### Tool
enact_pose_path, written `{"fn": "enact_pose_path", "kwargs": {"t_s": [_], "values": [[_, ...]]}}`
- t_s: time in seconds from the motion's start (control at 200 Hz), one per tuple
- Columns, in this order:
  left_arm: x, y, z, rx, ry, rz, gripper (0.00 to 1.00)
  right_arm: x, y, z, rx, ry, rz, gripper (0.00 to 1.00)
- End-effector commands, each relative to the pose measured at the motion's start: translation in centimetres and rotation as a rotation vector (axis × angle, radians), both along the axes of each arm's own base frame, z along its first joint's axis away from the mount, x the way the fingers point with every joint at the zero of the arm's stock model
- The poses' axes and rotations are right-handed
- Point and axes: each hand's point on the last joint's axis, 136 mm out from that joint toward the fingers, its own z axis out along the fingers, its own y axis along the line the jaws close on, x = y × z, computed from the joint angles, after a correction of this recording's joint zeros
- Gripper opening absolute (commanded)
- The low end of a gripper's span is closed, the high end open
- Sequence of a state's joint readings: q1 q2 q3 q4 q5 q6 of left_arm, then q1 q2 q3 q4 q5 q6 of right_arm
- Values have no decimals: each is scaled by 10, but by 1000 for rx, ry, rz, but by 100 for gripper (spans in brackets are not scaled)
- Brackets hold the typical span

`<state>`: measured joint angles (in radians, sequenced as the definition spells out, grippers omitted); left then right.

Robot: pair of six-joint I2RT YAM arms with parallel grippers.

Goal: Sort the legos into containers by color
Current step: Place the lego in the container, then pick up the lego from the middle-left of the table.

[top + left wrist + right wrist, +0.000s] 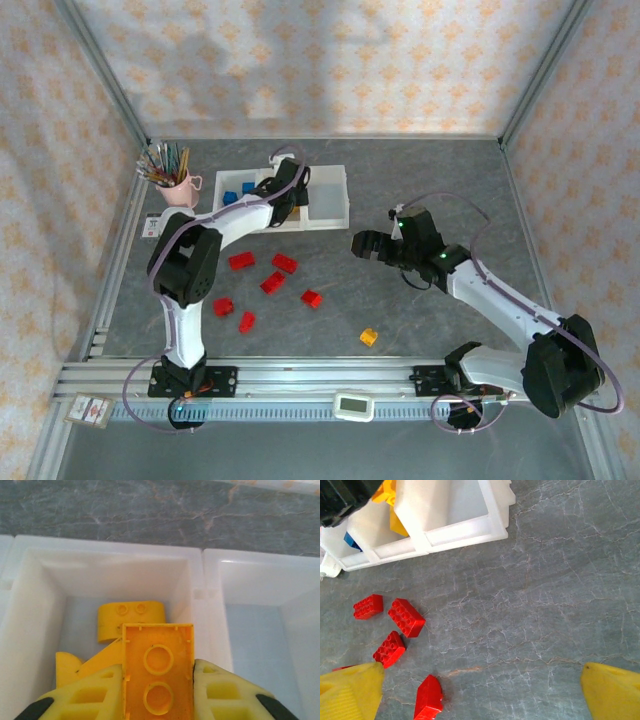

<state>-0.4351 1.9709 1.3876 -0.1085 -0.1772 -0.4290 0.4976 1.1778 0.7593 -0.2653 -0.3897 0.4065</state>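
You've got a grey marbled table. White tray sits at the back, left of centre, with a pink cup of pencils just beside its left end. Six red bricks lie loose in front of the tray. One orange brick lies apart from them, nearer the front edge.

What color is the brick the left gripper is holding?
The brick is yellow-orange, clearest in the left wrist view.

Top view high behind, looking down on table; left wrist close above tray; right wrist higher, sharing tray
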Motion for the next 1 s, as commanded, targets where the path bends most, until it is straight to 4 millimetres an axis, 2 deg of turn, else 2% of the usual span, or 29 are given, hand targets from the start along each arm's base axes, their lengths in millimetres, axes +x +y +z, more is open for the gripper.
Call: {"fn": "enact_pose_path", "kwargs": {"t_s": [0.0, 0.225, 0.29, 0.3, 0.325, 0.47, 0.541, 0.571, 0.666, 0.806, 0.996], "values": [[6, 15, 3, 18, 11, 65, 36, 12, 5, 13, -4, -55, 4, 100], [4, 12, 33, -1, -22, 41, 59, 17, 4, 25, -3, -88, -7, 100], [0, 13, 34, -6, -21, 36, 62, 18, 3, 26, -10, -94, -10, 100], [-2, 13, 44, -16, -38, 35, 62, 18, 2, 26, -12, -95, -12, 100], [-5, 13, 50, -25, -44, 31, 62, 19, 1, 27, -17, -97, -15, 100], [-30, 5, 59, -77, -39, -25, 66, 22, -5, 30, -47, -103, -41, 100], [-51, -7, 59, -97, -26, -87, 67, 23, -11, 30, -63, -94, -66, 100], [-61, -12, 60, -100, -23, -106, 67, 22, -15, 39, -51, -110, -78, 100], [-95, -29, 58, -100, 4, -173, 67, 18, -26, 35, -55, -76, -104, 100], [-156, -71, 54, -127, 10, -403, 67, 1, -44, 22, -83, 0, -137, 100], [-241, -129, 38, -115, -34, -736, 67, -21, -71, 10, -113, 56, -212, 100]]}}
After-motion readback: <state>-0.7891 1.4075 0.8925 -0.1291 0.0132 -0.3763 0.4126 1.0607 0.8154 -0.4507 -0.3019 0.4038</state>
